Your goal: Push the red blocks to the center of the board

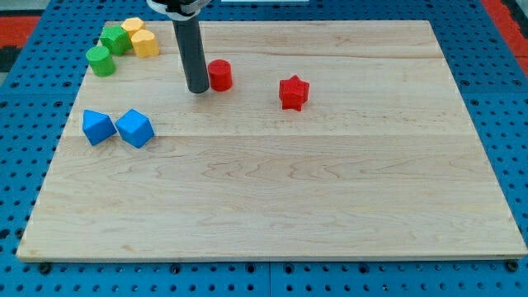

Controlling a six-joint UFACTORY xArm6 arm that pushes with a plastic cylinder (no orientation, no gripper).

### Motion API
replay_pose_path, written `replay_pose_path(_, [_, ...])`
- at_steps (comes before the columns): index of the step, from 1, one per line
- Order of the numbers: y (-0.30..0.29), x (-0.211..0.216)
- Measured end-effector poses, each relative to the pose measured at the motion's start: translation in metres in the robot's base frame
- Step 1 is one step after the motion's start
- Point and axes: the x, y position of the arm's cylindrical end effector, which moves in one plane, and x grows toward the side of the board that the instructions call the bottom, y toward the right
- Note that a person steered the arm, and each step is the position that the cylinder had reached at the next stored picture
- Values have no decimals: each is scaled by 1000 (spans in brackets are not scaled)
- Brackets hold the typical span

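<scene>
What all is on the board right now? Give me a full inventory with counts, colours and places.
red cylinder: 1, red, upper middle, just to the right of my tip
red star block: 1, red, upper middle, right of the cylinder, apart from it
blue blocks: 2, blue, left side, side by side
green blocks: 2, green, top left corner
yellow blocks: 2, yellow, top left corner, right beside the green ones
wooden board: 1, light wood, fills the view
my tip: 1, dark rod, immediately left of the red cylinder
</scene>
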Motion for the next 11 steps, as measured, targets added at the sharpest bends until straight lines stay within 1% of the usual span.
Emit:
replay_pose_path(1, [-43, -25])
replay_pose_path(2, [-43, -39])
replay_pose_path(4, [-36, -53])
replay_pose_path(5, [34, -27])
replay_pose_path(6, [32, -23])
replay_pose_path(7, [45, -12])
replay_pose_path(8, [93, -4])
replay_pose_path(9, [-40, -17])
replay_pose_path(10, [-105, -15])
replay_pose_path(11, [-77, 85])
